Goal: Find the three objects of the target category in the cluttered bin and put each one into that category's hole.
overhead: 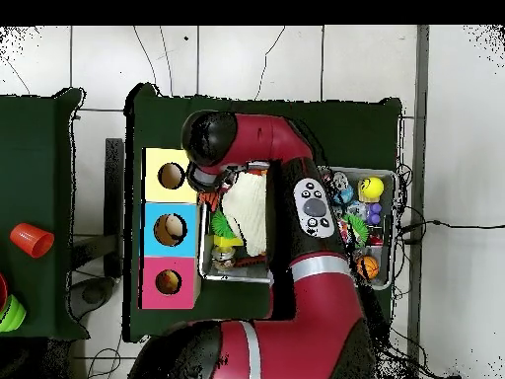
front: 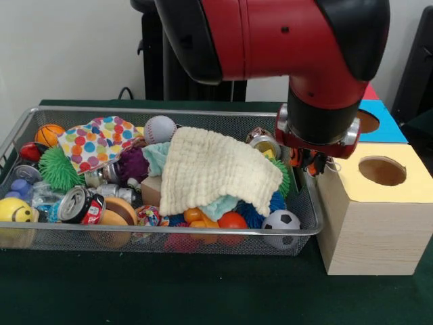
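The wire mesh bin (front: 169, 232) is full of clutter; it also shows in the overhead view (overhead: 237, 280). Small orange toy shapes (front: 196, 218) lie by the bin's front rim under a cream cloth (front: 216, 172). No yellow duck shows. The gripper (front: 308, 162) hangs under the red arm at the bin's right end, next to the yellow-topped box. Something orange shows at it, and I cannot tell what. The red-topped box (front: 371, 91) is mostly hidden behind the arm. Its hole (overhead: 168, 282) shows from above, with something orange inside.
The yellow-topped box (front: 379, 176) and the blue-topped box (front: 382, 122) stand right of the bin. The bin holds a polka-dot cloth (front: 101, 139), a baseball (front: 160, 128), a soccer ball (front: 281, 220), a green spiky ball (front: 59, 168), cans (front: 74, 203) and a yellow smiley ball (front: 15, 210).
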You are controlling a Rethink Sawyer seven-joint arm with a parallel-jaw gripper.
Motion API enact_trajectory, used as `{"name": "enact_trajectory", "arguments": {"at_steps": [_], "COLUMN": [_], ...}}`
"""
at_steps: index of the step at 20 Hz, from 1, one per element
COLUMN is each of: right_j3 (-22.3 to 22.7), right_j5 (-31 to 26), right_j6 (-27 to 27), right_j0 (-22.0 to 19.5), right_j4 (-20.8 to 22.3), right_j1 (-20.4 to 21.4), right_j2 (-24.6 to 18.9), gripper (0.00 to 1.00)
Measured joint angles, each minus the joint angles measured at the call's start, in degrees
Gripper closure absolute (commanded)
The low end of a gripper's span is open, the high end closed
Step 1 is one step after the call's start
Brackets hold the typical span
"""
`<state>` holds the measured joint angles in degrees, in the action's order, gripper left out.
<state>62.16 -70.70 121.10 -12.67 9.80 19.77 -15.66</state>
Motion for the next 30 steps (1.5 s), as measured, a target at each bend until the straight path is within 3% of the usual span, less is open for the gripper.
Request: {"name": "enact_trajectory", "arguments": {"at_steps": [5,18,24,30], "right_j3": [1.9,23.9,28.1,28.1], "right_j5": [1.3,17.8,17.5,9.7], "right_j6": [0.7,0.8,0.8,0.8], "right_j0": [0.7,0.5,0.5,0.5], "right_j4": [-0.3,-4.5,-5.6,-6.8], "right_j1": [-0.1,10.9,15.0,19.7], "right_j2": [1.5,6.4,8.4,10.2], "gripper": [1.0,1.0,1.0,1.0]}}
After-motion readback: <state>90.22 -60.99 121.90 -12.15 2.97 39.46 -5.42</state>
